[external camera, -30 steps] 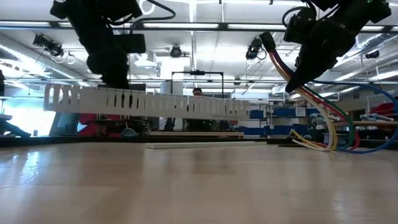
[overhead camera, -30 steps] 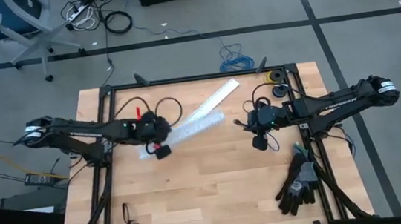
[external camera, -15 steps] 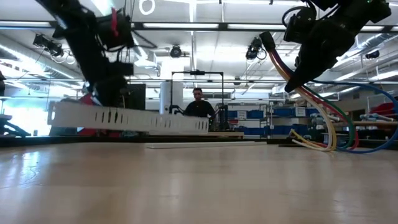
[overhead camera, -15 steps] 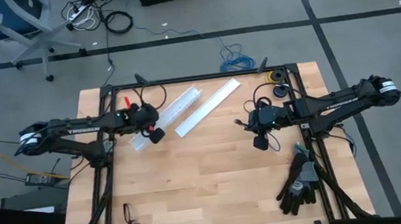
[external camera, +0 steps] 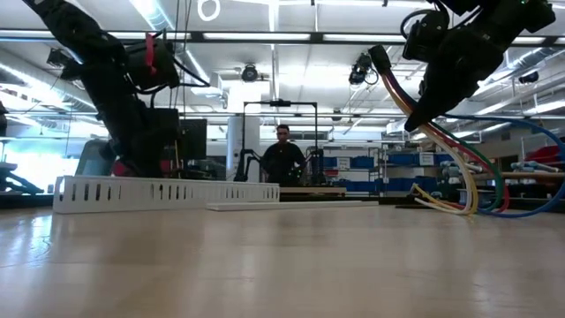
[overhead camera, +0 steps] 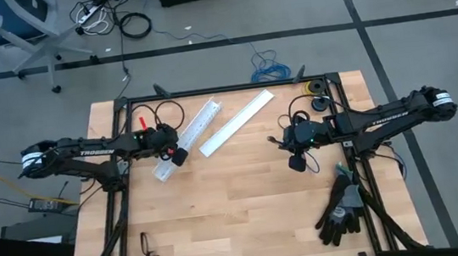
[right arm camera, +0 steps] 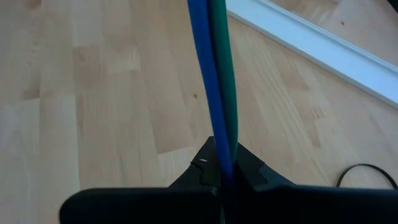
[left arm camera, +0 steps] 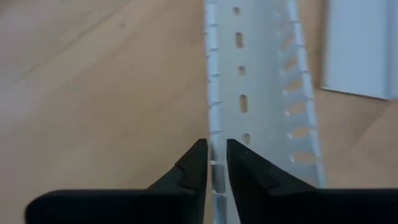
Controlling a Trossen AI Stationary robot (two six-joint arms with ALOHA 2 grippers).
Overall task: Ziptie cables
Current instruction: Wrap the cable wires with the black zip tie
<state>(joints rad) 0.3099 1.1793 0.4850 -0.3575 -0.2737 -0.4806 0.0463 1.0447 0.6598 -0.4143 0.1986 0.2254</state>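
The cables point(external camera: 446, 155) are a bundle of thin green, blue, red and pale wires hanging from my right gripper point(external camera: 413, 122) over the table's right half. In the right wrist view a blue and a green wire point(right arm camera: 219, 74) run out past that gripper point(right arm camera: 224, 157). My left gripper point(overhead camera: 175, 157) is opening on a white slotted duct point(overhead camera: 187, 137) that lies on the table's far-left part point(external camera: 168, 192). The thin black ziptie cannot be made out in any view. My left gripper has one slotted side wall of the duct point(left arm camera: 216, 127) near its end, loosely between the two fingers. The fingers slant down and point along the duct's length. The duct lies flat on the table. My right gripper pinches the wires point(right arm camera: 221, 146) between its two fingers, close to a dark end point(external camera: 377, 55) that sticks up above it. The bundle is lifted, curves down below the fingers, and its far end point(external camera: 441, 201) rests on the table.
A flat white duct cover point(overhead camera: 237, 122) lies beside the slotted duct. Black gloves point(overhead camera: 338, 210) lie at the near-right corner, glasses point(overhead camera: 146, 251) at the near-left, small rolls point(overhead camera: 315, 90) at the far-right. A person point(external camera: 282, 152) stands beyond the table.
My left gripper has moved toward the table's left edge and down, and is now letting go of the duct. The slotted duct, lifted clear a second ago, has swung round with it and now lies on the table. My right gripper and the cables have kept still.
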